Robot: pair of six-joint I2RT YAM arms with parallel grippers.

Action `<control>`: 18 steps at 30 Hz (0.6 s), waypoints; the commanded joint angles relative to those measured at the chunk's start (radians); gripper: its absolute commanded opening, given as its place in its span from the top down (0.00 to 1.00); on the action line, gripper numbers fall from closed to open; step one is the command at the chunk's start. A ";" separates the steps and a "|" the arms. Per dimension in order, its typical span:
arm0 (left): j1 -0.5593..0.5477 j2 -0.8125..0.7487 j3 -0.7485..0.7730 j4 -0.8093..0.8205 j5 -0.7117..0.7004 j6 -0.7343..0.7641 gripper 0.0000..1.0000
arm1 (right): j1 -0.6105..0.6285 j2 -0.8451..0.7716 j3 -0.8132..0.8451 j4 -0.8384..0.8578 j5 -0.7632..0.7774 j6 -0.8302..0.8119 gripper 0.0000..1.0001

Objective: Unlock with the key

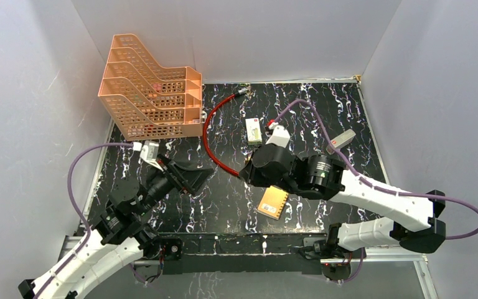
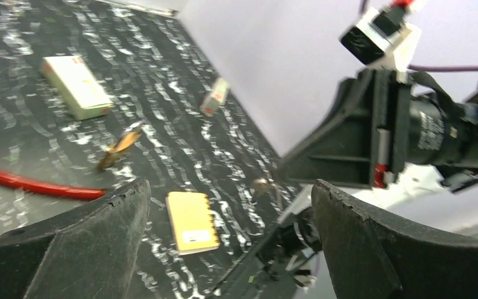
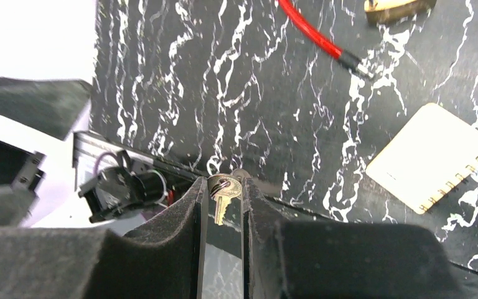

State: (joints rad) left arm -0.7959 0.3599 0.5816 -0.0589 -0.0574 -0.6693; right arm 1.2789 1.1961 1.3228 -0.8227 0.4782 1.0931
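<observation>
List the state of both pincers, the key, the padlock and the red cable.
left pincer: open, empty.
right pincer: shut on the key.
key: clamped in the right pincer, clear of the padlock.
padlock: lying untouched; shackle state unclear.
red cable: lying loose, near end apart from the padlock.

The table (image 1: pixel 224 199) is showing black with white marbled veins. The key (image 3: pixel 223 198) is gleaming brassy gold against the black of my right gripper (image 3: pixel 224 187). I am seeing the cable (image 3: pixel 311 29) glowing red, the padlock (image 3: pixel 398 7) brassy, the notebook (image 1: pixel 273 201) yellow, and the latticed rack (image 1: pixel 152 93) peach-orange.
</observation>
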 commanded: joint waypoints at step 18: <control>-0.004 0.334 0.079 0.327 0.393 0.023 0.24 | -0.093 0.022 0.125 0.091 0.113 -0.005 1.00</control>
State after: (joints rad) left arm -0.7963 0.6563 0.6041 0.2619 0.2577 -0.6838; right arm 1.1938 1.2224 1.3865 -0.7803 0.5545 1.0737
